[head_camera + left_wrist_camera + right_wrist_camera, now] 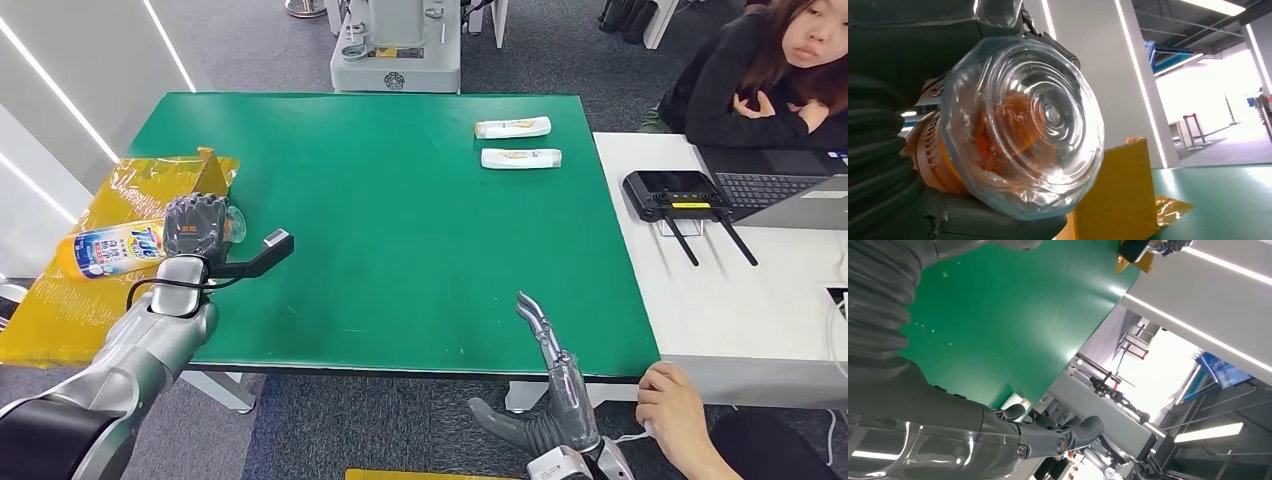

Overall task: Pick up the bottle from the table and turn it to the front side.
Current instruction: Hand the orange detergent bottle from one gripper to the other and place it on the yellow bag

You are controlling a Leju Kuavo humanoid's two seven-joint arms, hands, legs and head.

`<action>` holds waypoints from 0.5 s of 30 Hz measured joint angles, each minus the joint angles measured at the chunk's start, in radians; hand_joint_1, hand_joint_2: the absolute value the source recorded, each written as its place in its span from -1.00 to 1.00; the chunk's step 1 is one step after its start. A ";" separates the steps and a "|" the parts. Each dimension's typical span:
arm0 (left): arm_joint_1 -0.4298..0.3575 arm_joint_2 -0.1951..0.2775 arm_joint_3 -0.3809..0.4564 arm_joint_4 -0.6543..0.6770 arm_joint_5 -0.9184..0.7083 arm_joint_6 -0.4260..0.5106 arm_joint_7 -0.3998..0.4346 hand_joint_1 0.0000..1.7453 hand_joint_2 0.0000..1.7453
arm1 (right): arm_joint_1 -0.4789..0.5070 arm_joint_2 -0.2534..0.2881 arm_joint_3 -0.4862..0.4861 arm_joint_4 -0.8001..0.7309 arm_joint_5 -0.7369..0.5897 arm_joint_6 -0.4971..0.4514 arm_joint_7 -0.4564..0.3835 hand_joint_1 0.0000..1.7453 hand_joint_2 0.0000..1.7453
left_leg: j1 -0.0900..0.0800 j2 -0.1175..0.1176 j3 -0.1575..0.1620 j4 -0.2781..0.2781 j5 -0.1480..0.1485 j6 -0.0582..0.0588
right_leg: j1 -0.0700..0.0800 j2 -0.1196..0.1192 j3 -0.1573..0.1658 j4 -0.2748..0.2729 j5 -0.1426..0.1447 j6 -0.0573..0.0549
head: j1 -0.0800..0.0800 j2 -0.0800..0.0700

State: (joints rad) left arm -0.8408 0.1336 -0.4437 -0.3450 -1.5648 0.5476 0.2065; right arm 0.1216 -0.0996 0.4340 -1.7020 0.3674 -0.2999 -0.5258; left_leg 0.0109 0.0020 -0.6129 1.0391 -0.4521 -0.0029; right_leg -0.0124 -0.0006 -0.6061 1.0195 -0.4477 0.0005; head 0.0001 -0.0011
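Observation:
My left hand (195, 228) grips an orange bottle (110, 248) that lies sideways, its blue and white label facing up and its orange end pointing left. Hand and bottle hang over the left edge of the green table (420, 230), above a yellow box. In the left wrist view the bottle's round clear cap (1023, 125) faces the camera, with my left hand (973, 227) wrapped around it. My right hand (555, 375) stands at the table's front edge with fingers stretched forward and nothing in them; in the right wrist view that right hand (948, 420) hovers beside the green top.
Two white tubes (512, 127) (520, 158) lie at the far right of the green table. The yellow box (60, 310) sits left of it. A white desk on the right carries a black antenna device (672, 193) and a laptop. One person sits behind it; another person's hand (675, 400) rests near my right arm.

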 joint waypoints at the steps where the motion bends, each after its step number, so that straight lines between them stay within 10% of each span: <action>1: 0.000 0.001 -0.005 0.000 0.000 0.003 -0.003 1.00 1.00 | 0.000 0.002 -0.001 0.000 0.000 0.003 0.000 -1.00 1.00 | 0.000 0.000 0.000 0.000 0.000 0.000 | 0.000 0.000 0.000 0.000 0.000 0.000 | 0.000 0.000; 10: 0.003 0.010 -0.059 -0.005 0.019 0.068 -0.034 1.00 1.00 | 0.000 0.008 -0.012 0.001 -0.012 0.012 -0.018 -1.00 1.00 | 0.000 0.000 0.000 0.000 0.000 0.000 | 0.000 0.000 0.000 0.000 0.000 0.000 | 0.000 0.000; 15: 0.010 -0.002 0.002 -0.012 0.306 0.026 -0.277 1.00 1.00 | 0.003 0.002 -0.012 0.002 -0.031 -0.011 -0.022 -1.00 1.00 | 0.000 0.000 0.000 0.000 0.000 0.000 | 0.000 0.000 0.000 0.000 0.000 0.000 | 0.000 0.000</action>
State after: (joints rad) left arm -0.8306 0.1319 -0.4420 -0.3574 -1.2592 0.5734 -0.0708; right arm 0.1243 -0.0976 0.4219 -1.6999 0.3365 -0.3111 -0.5474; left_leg 0.0108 0.0019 -0.6130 1.0391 -0.4521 -0.0028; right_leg -0.0125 -0.0007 -0.6062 1.0192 -0.4477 0.0006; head 0.0003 -0.0011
